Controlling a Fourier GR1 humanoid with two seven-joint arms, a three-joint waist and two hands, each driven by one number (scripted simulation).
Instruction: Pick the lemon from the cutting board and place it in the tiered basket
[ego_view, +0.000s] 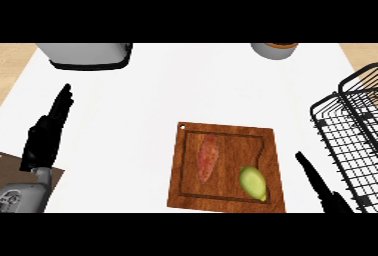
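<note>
Lemon (252, 182): sitting on the cutting board (225, 197), untouched.
Right hand (319, 186): hovering beside it, fingers straight.
Left hand (46, 134): resting, released.

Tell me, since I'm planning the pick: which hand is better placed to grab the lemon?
Right hand: it sits beside the cutting board, near the lemon and the tiered basket. The left hand rests far across.

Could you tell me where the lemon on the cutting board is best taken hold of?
Probably across its narrow middle, from above. The lemon lies flat near the cutting board's right front corner, long axis running roughly front to back, so its sides are free. The right robot hand, open beside the board, is nearest.
</note>
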